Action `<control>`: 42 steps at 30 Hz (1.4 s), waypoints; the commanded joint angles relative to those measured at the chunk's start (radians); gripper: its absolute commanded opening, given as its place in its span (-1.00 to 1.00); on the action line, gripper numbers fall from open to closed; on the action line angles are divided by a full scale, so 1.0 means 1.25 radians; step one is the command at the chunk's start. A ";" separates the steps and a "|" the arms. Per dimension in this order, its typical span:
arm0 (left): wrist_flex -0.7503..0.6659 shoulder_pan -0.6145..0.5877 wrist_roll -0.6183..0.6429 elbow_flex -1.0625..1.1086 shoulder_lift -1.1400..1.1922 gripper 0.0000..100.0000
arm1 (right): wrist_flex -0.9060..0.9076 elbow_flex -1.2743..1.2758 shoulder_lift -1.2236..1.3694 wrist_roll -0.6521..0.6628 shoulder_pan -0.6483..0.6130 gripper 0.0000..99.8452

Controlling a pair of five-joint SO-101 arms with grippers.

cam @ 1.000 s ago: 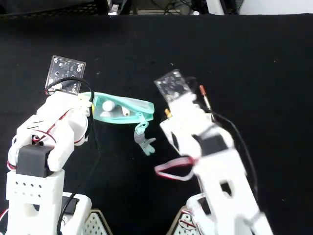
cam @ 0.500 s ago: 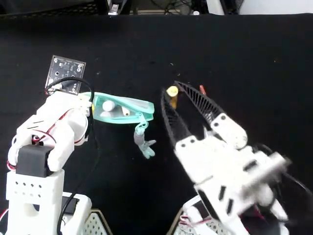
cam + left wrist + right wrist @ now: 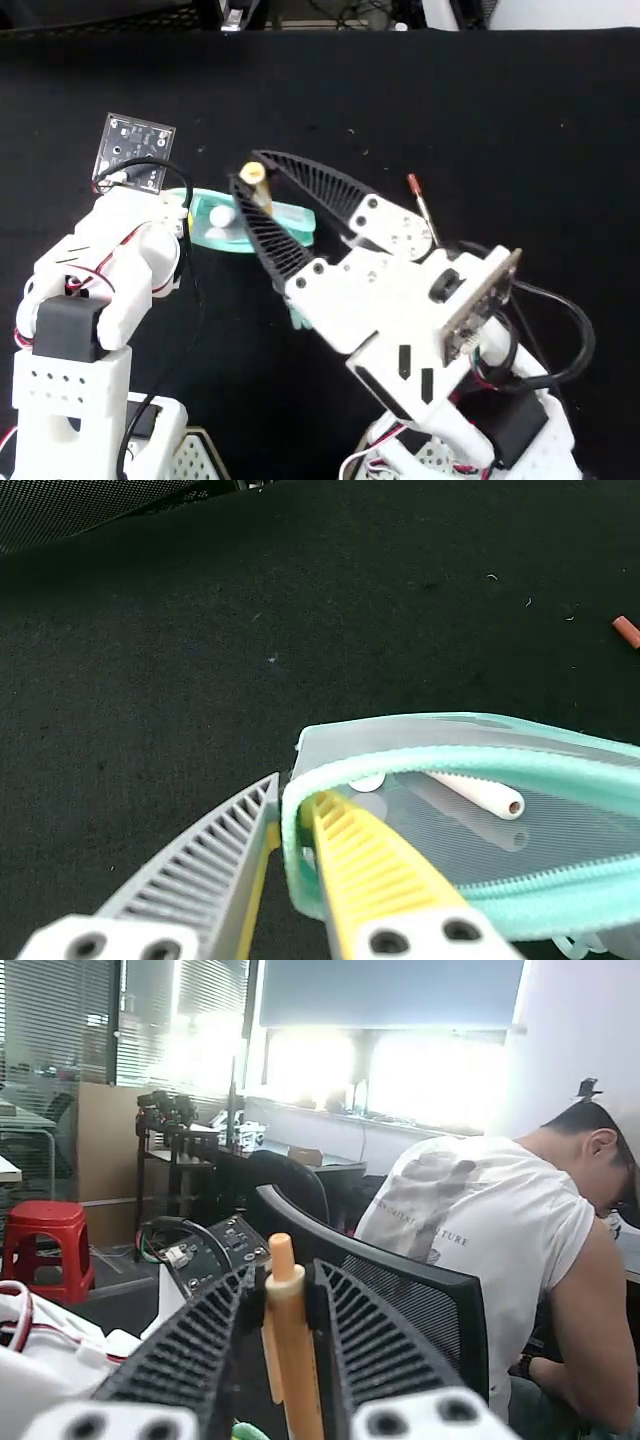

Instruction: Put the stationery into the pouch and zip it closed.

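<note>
The teal mesh pouch (image 3: 225, 232) lies open on the black table, with white pens (image 3: 478, 792) inside. My left gripper (image 3: 293, 792) is shut on the pouch's end rim, yellow finger (image 3: 365, 865) inside and grey finger outside; in the high view the left gripper (image 3: 185, 213) sits at the pouch's left end. My right gripper (image 3: 250, 170) is above the pouch, shut on a yellow-orange pen (image 3: 256, 187). In the right wrist view the pen (image 3: 288, 1345) stands upright between the black fingers of the right gripper (image 3: 283, 1275). A red-brown pencil (image 3: 420, 203) lies on the table to the right.
The right arm's white body (image 3: 400, 310) covers most of the pouch's hanging charm and the table in front of it. The red-brown pencil's tip (image 3: 626, 630) shows at the edge of the left wrist view. Black cloth (image 3: 500, 110) stretches to the back and right.
My right gripper has swung left from beside the red-brown pencil to above the pouch, carrying the yellow-orange pen. The left arm and the pouch have kept still.
</note>
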 commanded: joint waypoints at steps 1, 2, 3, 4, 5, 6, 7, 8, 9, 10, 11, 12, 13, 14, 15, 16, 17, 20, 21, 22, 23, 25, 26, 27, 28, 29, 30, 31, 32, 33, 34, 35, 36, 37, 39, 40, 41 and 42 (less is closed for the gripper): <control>-0.012 -0.001 -0.006 0.001 0.009 -0.94 | -0.020 -0.036 0.015 -0.006 -0.022 -0.98; -0.012 -0.001 -0.006 0.001 0.009 -0.94 | -0.015 -0.030 0.020 -0.006 -0.023 -0.98; -0.012 -0.001 -0.006 0.001 0.009 -0.94 | -0.016 -0.013 0.023 -0.006 -0.026 -0.98; -0.012 -0.001 -0.006 0.001 0.009 -0.94 | -0.020 0.009 0.023 -0.006 -0.026 -0.98; -0.012 -0.001 -0.006 0.001 0.009 -0.94 | -0.021 0.029 0.023 -0.006 -0.026 -0.98; -0.012 -0.001 -0.006 0.001 0.009 -0.94 | -0.023 0.046 0.023 -0.005 -0.026 -0.98; -0.012 -0.001 -0.006 0.001 0.009 -0.94 | -0.036 0.064 0.021 -0.002 -0.026 -0.98; -0.012 -0.001 -0.006 0.001 0.009 -0.94 | -0.052 0.079 0.021 -0.002 -0.023 -0.98; -0.012 -0.001 -0.006 0.001 0.009 -0.94 | -0.063 0.090 0.021 0.000 -0.023 -0.98; -0.012 -0.001 -0.006 0.001 0.009 -0.94 | -0.070 0.099 0.021 0.000 -0.022 -0.98; -0.012 -0.001 -0.006 0.001 0.009 -0.94 | -0.071 0.104 0.021 0.000 -0.022 -0.98; -0.012 -0.001 -0.006 0.001 0.009 -0.94 | -0.070 0.106 0.021 0.000 -0.022 -0.98; -0.012 -0.001 -0.006 0.001 0.009 -0.94 | -0.069 0.109 0.021 0.000 -0.022 -0.98; -0.012 -0.001 -0.006 0.001 0.009 -0.94 | -0.069 0.118 0.021 0.000 -0.020 -0.98; -0.012 -0.001 -0.006 0.001 0.009 -0.94 | -0.069 0.131 0.021 0.000 -0.010 -0.98; -0.012 -0.002 -0.006 0.001 0.009 -0.94 | -0.069 0.147 0.021 0.000 0.002 -0.98; -0.012 -0.002 -0.006 0.001 0.009 -0.94 | -0.069 0.168 0.021 0.000 0.014 -0.98; -0.012 -0.002 -0.006 0.001 0.009 -0.94 | -0.047 0.242 0.021 0.001 0.052 -0.98; -0.012 -0.002 -0.006 0.001 0.009 -0.94 | -0.044 0.271 0.021 0.001 0.056 -0.98; -0.012 -0.002 -0.006 0.001 0.009 -0.94 | -0.044 0.298 0.021 0.001 0.059 -0.98; -0.012 -0.002 -0.006 0.001 0.009 -0.94 | -0.047 0.320 0.021 0.001 0.060 -0.98; -0.012 -0.002 -0.006 0.001 0.009 -0.94 | -0.048 0.346 0.021 0.001 0.058 -0.98; -0.012 -0.002 -0.006 0.001 0.009 -0.94 | -0.047 0.353 0.023 0.001 0.056 -0.97; -0.012 -0.002 -0.006 0.001 0.009 -0.94 | -0.045 0.358 0.026 0.001 0.055 -0.95; -0.012 -0.002 -0.006 0.001 0.009 -0.94 | -0.043 0.360 0.028 0.001 0.054 -0.93; -0.012 -0.002 -0.006 0.001 0.009 -0.94 | -0.043 0.365 0.028 0.001 0.052 -0.89; -0.012 -0.002 -0.006 0.001 0.009 -0.94 | -0.043 0.371 0.028 0.001 0.047 -0.85; -0.012 -0.002 -0.006 0.001 0.009 -0.94 | -0.042 0.377 0.028 0.001 0.045 -0.81; -0.012 -0.001 -0.006 0.001 0.009 -0.94 | -0.041 0.384 0.028 0.001 0.041 -0.77; -0.012 -0.001 -0.006 0.001 0.009 -0.94 | -0.041 0.387 0.028 0.001 0.036 -0.73; -0.012 -0.001 -0.006 0.001 0.009 -0.94 | -0.039 0.388 0.026 0.001 0.031 -0.70; -0.012 -0.001 -0.006 0.001 0.009 -0.94 | -0.029 0.382 0.024 0.001 0.029 -0.68; -0.012 -0.001 -0.006 0.001 0.009 -0.94 | -0.017 0.371 0.023 0.001 0.028 -0.68; -0.012 -0.001 -0.006 0.001 0.009 -0.94 | 0.001 0.350 0.023 0.001 0.028 -0.68; -0.012 -0.001 -0.006 0.001 0.009 -0.94 | 0.054 0.298 0.023 0.001 0.029 -0.68; -0.012 -0.001 -0.006 0.001 0.009 -0.94 | 0.086 0.265 0.023 0.001 0.029 -0.68; -0.012 -0.001 -0.006 0.002 0.009 -0.94 | 0.117 0.230 0.023 0.009 0.029 -0.68; -0.014 -0.001 -0.006 0.006 0.009 -0.93 | 0.146 0.197 0.023 0.022 0.029 -0.68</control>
